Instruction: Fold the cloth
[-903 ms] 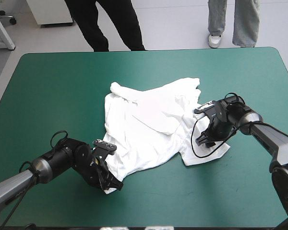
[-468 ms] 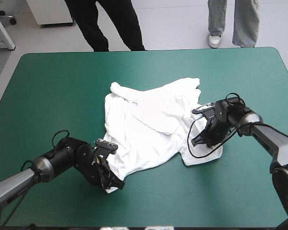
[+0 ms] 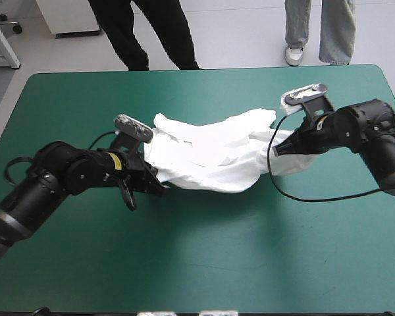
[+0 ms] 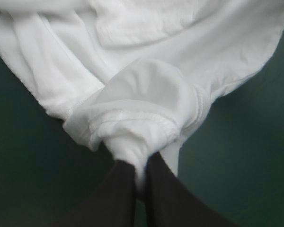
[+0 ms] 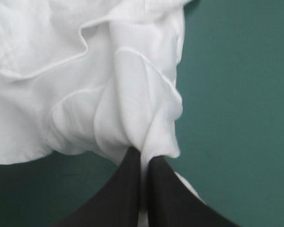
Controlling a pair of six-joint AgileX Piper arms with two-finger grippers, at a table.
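This looks like a robotics lab or test room. A broad bench (image 3: pixel 204 270) under a teal-green cover carries two black robot arms (image 3: pixel 59 181). Beyond the left hand (image 3: pixel 160 191), past the bench's far edge, a pale smooth floor (image 3: pixel 240 33) holds a white cabinet (image 3: pixel 69 16) and an office-chair castor (image 3: pixel 14 26).

Teal-green tabletop (image 3: pixel 204 263) w/ rounded corners, spreading on all sides of L fingers (image 4: pixel 116 198) and R fingers (image 5: pixel 128 189); in wrist views, plain cover either side of each pair. Beyond tabletop's far edge, well ahead of both pairs: pale grey floor (image 3: pixel 243 33), smooth, soft even light. Far past L fingers, off far-left corner: white cabinet (image 3: pixel 69 16) on floor, slanting white furniture leg (image 3: pixel 6 46), black castor (image 3: pixel 14 27) just beside leg.
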